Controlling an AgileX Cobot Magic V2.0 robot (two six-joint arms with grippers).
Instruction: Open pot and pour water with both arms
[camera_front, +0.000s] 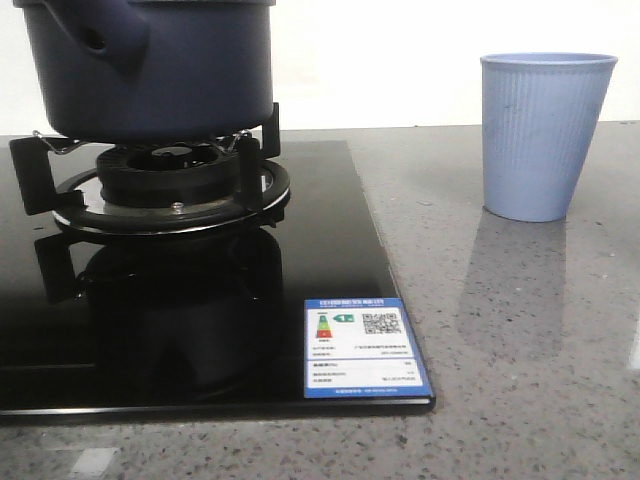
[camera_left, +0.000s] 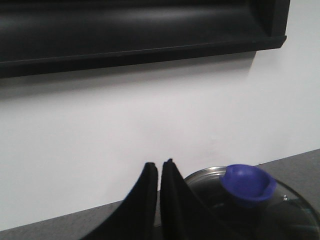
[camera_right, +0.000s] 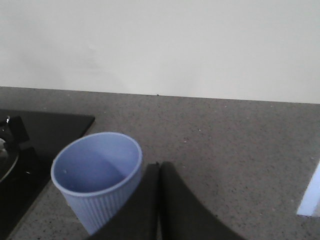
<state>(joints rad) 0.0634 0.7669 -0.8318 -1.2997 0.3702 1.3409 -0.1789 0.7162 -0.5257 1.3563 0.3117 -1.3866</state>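
Note:
The dark navy pot (camera_front: 150, 65) sits on the gas burner at the left of the front view, its stubby hollow handle (camera_front: 100, 30) facing the camera. In the left wrist view its glass lid (camera_left: 270, 210) with a blue knob (camera_left: 247, 184) lies just beside my left gripper (camera_left: 159, 165), which is shut with nothing between its fingers. The light blue ribbed cup (camera_front: 543, 135) stands upright on the counter at the right. My right gripper (camera_right: 159, 166) is shut and empty, next to the cup (camera_right: 97, 175), whose inside looks empty. Neither gripper shows in the front view.
A black glass hob (camera_front: 200, 320) with a burner ring (camera_front: 170, 185) and a blue label (camera_front: 365, 345) fills the left of the grey speckled counter (camera_front: 520, 330). A white wall stands behind. A dark shelf or hood (camera_left: 140, 30) hangs above the left gripper.

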